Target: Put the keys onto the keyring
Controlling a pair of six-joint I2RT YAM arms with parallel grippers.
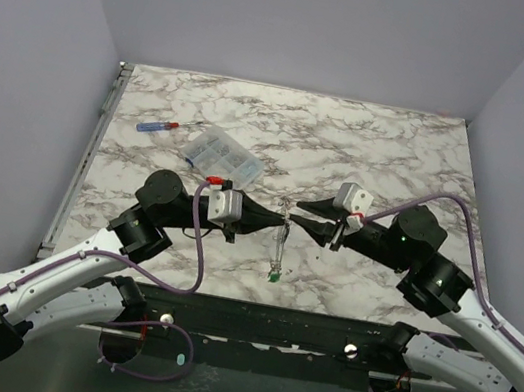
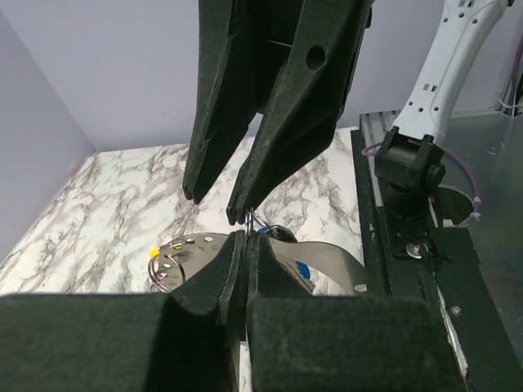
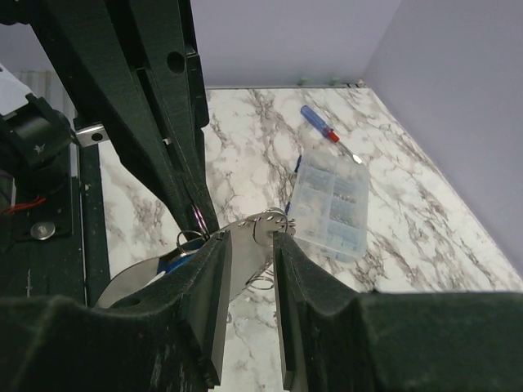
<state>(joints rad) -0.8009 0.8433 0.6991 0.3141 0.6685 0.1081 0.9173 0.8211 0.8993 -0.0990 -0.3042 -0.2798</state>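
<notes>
My left gripper (image 1: pixel 278 223) and right gripper (image 1: pixel 300 214) meet tip to tip above the table's front middle. In the left wrist view the left gripper (image 2: pixel 247 238) is shut on a thin wire of the keyring (image 2: pixel 248 219). A flat metal plate (image 2: pixel 192 249) with holes and small rings hangs below, with a blue key head (image 2: pixel 303 268) and a yellow tag (image 2: pixel 155 251). A green key head (image 1: pixel 272 275) hangs lowest. The right gripper (image 3: pixel 251 237) has its jaws a finger's width apart, with the plate (image 3: pixel 249 253) showing in the gap and nothing clearly gripped.
A clear compartment box (image 1: pixel 225 154) lies at the back left, also in the right wrist view (image 3: pixel 333 204). A red-and-blue-handled screwdriver (image 1: pixel 168 126) lies behind it. A black rail (image 2: pixel 384 245) runs along the table's near edge by the arm bases.
</notes>
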